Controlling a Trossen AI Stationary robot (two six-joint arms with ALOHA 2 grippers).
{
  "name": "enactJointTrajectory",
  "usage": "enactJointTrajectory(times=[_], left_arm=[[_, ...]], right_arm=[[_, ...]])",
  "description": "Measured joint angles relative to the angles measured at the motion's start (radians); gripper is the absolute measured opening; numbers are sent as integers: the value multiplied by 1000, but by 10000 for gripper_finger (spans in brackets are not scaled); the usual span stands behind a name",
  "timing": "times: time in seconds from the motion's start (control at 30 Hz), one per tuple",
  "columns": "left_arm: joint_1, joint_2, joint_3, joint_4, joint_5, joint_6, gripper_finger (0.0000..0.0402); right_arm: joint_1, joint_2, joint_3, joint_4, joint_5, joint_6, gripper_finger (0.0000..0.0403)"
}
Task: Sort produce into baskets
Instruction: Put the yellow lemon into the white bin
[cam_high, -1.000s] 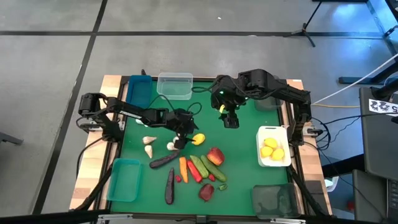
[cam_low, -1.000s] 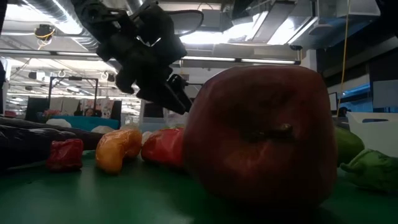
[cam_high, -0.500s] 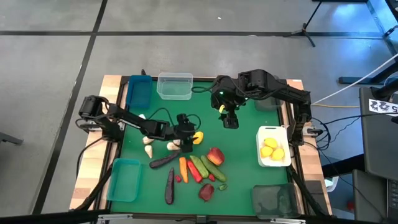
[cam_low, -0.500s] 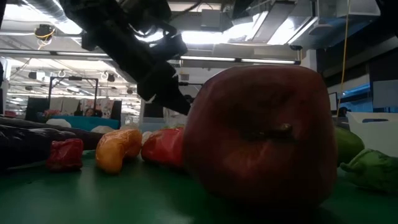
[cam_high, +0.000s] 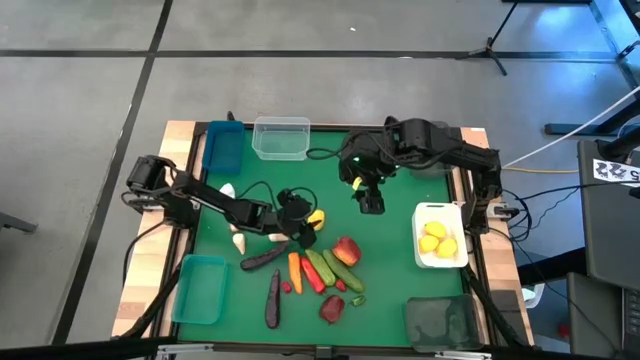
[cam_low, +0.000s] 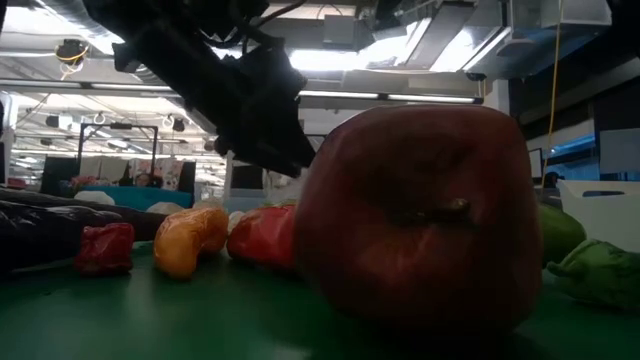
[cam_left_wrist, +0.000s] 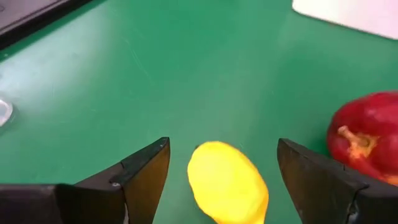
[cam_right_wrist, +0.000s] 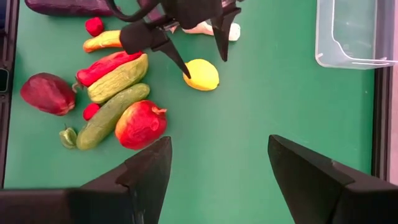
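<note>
A yellow lemon (cam_high: 318, 218) lies on the green mat (cam_high: 400, 270), seen also in the left wrist view (cam_left_wrist: 227, 186) and the right wrist view (cam_right_wrist: 201, 74). My left gripper (cam_high: 306, 227) is open and low over it, one finger on each side with gaps showing (cam_left_wrist: 222, 146). A red apple (cam_high: 346, 250) lies just beyond it. Garlic (cam_high: 240, 227), eggplants (cam_high: 265, 258), a carrot (cam_high: 294, 267), cucumbers (cam_high: 338, 272) and a red pepper (cam_high: 310, 276) lie near the mat's middle. My right gripper (cam_high: 369, 203) hangs open and empty above the mat (cam_right_wrist: 217, 152).
A white basket (cam_high: 424, 212) at the right holds lemons. Blue (cam_high: 225, 148) and clear (cam_high: 281, 137) baskets stand at the far edge, a teal one (cam_high: 200, 288) near left, a dark one (cam_high: 443, 322) near right. A dark red apple (cam_low: 420, 220) fills the low view.
My left gripper has turned at the lemon, and now stands with its fingers on either side of it. The lemon has stayed where it was.
</note>
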Motion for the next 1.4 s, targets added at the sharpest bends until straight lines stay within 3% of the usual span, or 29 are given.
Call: enactJointTrajectory(times=[0.4, 0.6, 0.9, 1.0, 1.23, 1.4], left_arm=[[1, 208, 0, 81, -50, -31, 290], [6, 231, 2, 86, -107, -34, 289], [16, 224, 2, 92, -112, -27, 199], [9, 203, 1, 104, -109, -1, 186], [5, 69, 6, 101, -109, 96, 198], [5, -48, 6, 105, -96, 156, 196]], right_arm=[[11, 0, 0, 0, 2, 28, 264], [11, 0, 0, 0, 2, 44, 264], [25, 0, 0, 0, 1, 48, 264], [31, -7, 0, 0, -12, 46, 264], [71, -105, 0, 0, -83, 123, 264], [134, -228, 0, 0, 39, 242, 264]])
